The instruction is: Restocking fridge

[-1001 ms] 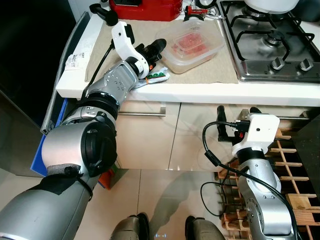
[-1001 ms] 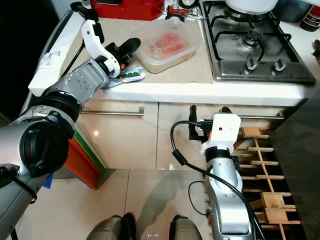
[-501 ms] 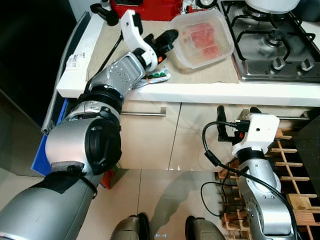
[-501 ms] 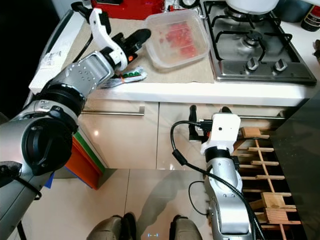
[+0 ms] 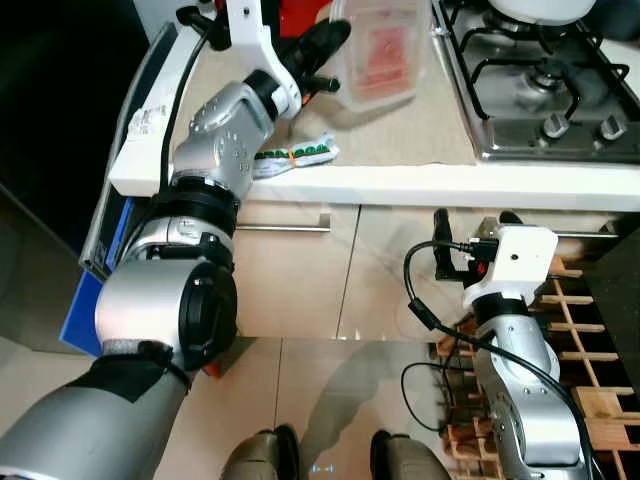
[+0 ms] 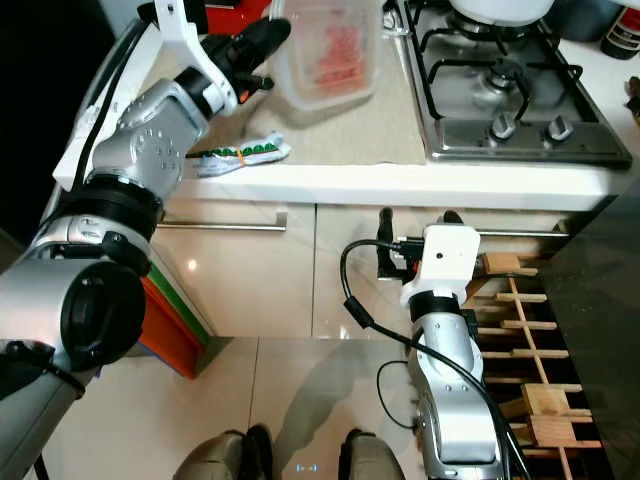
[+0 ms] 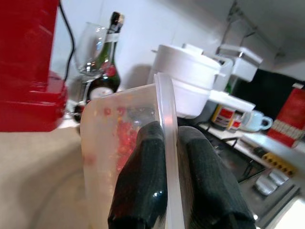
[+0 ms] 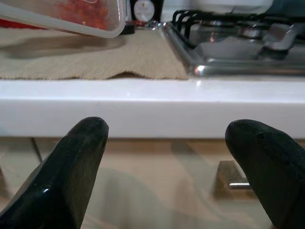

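Container (image 5: 380,55) of red food pinched by rim in left claw (image 5: 318,55), lifted off surface (image 5: 420,140), fridge trip remaining.

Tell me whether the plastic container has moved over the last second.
Yes. The left gripper has lifted the plastic container off the beige mat, tipping it on edge, toward the red appliance.

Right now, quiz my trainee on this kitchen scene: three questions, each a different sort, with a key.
1. True or false: the left gripper is shut on the rim of the clear plastic container.
2. Which lies near the counter's front edge? A) green-printed packet B) spoon C) plate
3. Fill in: the right gripper hangs open in front of the ____ below the counter.

Key: 1 true; 2 A; 3 cabinet doors
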You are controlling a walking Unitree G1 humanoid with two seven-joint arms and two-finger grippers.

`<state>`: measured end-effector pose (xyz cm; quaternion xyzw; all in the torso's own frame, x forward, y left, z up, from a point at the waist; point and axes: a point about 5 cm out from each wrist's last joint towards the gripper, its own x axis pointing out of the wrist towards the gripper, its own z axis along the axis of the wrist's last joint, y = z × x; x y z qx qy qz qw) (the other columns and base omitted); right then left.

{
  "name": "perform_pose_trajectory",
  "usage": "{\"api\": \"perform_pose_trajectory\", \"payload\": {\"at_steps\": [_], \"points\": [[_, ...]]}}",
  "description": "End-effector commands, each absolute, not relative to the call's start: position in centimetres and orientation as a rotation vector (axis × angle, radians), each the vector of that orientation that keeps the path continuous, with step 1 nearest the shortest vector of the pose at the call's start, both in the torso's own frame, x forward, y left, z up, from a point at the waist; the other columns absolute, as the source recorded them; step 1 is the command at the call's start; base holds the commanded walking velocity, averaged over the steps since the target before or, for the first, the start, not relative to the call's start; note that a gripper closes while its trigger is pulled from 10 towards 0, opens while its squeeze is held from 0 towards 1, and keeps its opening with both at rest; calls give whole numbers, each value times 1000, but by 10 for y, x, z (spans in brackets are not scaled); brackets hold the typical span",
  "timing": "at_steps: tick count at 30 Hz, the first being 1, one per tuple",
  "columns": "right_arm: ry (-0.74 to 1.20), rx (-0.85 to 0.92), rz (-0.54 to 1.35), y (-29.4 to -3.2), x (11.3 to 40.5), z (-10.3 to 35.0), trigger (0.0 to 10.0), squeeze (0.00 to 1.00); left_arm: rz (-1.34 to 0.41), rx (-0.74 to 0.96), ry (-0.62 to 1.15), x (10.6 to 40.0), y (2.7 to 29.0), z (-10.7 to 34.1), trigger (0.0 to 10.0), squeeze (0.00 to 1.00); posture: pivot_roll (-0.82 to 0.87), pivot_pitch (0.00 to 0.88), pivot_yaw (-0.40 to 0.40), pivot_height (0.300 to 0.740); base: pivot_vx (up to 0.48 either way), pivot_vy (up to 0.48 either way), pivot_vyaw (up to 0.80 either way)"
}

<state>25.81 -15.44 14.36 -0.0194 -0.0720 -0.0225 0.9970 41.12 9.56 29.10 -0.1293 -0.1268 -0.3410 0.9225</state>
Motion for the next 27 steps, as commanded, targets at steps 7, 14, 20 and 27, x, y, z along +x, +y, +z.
{"api": "perform_pose_trajectory", "payload": {"at_steps": [7, 14, 20, 27], "points": [[-162, -52, -46, -154, 261, 145, 10000, 0, -532, -145, -330, 414, 115, 302, 10000, 0, -190, 105, 52, 740, 0, 0, 0], [-166, -55, -47, -155, 264, 144, 10000, 0, -457, -48, -352, 414, 119, 299, 10000, 0, -187, 99, 50, 740, 0, 0, 0], [-171, -57, -45, -155, 265, 144, 10000, 0, -406, -25, -377, 414, 123, 303, 10000, 0, -185, 96, 48, 740, 0, 0, 0], [-173, -57, -41, -154, 267, 143, 10000, 0, -368, 1, -397, 415, 125, 307, 10000, 0, -183, 90, 47, 740, -81, 0, 0]]}}
